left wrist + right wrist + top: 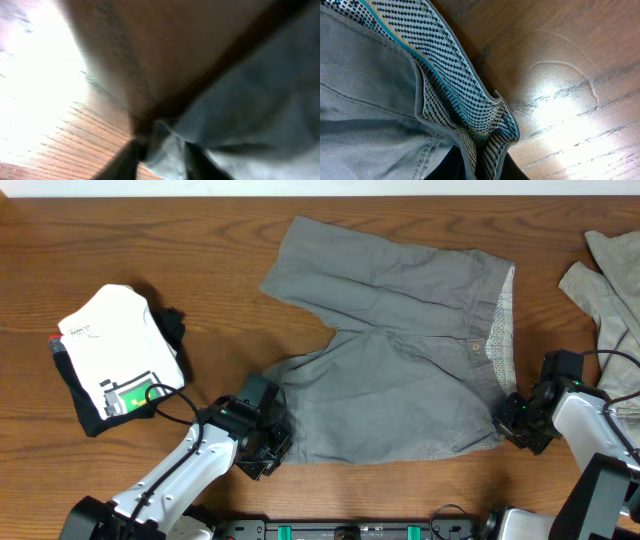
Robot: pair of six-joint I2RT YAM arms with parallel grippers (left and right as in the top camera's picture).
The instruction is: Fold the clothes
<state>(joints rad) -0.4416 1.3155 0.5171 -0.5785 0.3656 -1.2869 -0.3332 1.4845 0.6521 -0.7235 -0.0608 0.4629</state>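
Plainly, the shorts (pixel 390 370) lie spread flat in the middle of the desk (pixel 150 240), front side up with the button showing. Their long axis runs left to right across the desk. The waistband points to the right, and the two leg openings point to the left, the far leg angling off toward the back edge. The left gripper (pixel 262 442) sits at the hem corner of the near leg. Its wrist view is blurred, but it shows grey cloth bunched between the jaws, and they are still closing on that hem. The right gripper (pixel 520 425) is at the near end of the waistband, and its jaws are still slightly open around the patterned lining. The step in hand looks like folding the near leg over the far one. To do it well, both arms should rise together and to the same height, so the near edge lifts as one line. They should hold a light tension between hem and waist so the cloth does not sag. Both should then travel straight toward the back edge and lay hem on hem and waistband on waistband before letting go. The right arm should keep clear of the crumpled pale garment (pixel 610 280) at the right edge.
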